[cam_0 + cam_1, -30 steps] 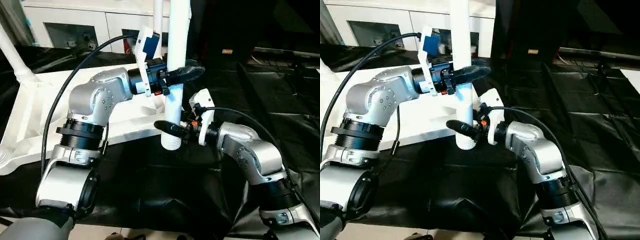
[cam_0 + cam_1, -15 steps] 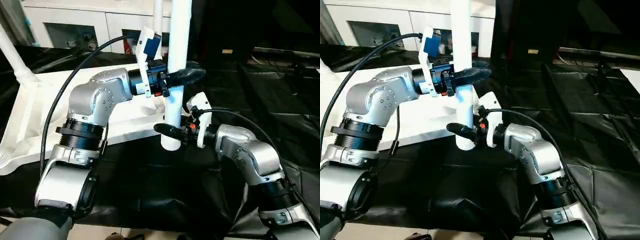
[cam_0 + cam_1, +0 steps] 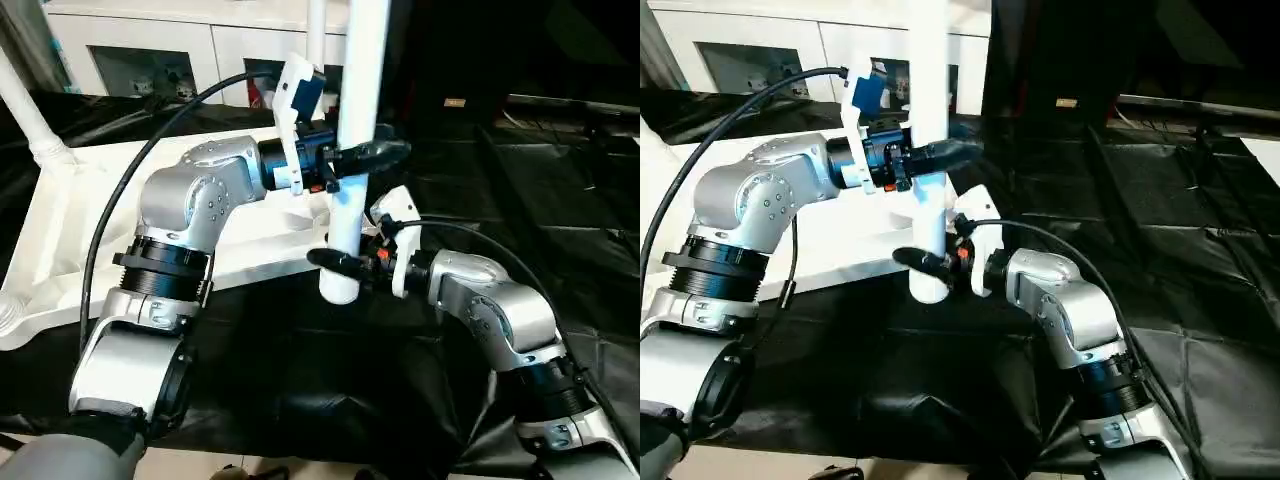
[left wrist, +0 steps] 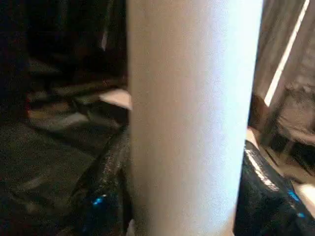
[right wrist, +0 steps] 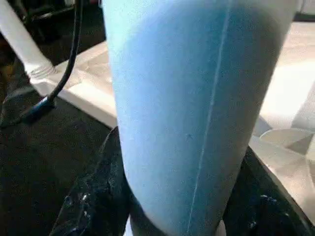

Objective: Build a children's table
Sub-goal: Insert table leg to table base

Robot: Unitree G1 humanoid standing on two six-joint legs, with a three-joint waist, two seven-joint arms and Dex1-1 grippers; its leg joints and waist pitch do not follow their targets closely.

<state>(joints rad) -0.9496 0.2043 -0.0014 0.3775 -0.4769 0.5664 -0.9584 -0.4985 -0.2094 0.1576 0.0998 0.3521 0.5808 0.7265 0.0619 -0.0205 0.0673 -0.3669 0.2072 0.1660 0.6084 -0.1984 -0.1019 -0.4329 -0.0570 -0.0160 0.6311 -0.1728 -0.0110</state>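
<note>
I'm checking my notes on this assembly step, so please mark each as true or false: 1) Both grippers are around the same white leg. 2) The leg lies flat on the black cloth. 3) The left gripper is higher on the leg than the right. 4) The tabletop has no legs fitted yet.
1) True: the left gripper and right gripper both clasp the white leg.
2) False: it stands nearly upright.
3) True.
4) False: the tabletop already carries another leg in its far left corner socket.
</note>
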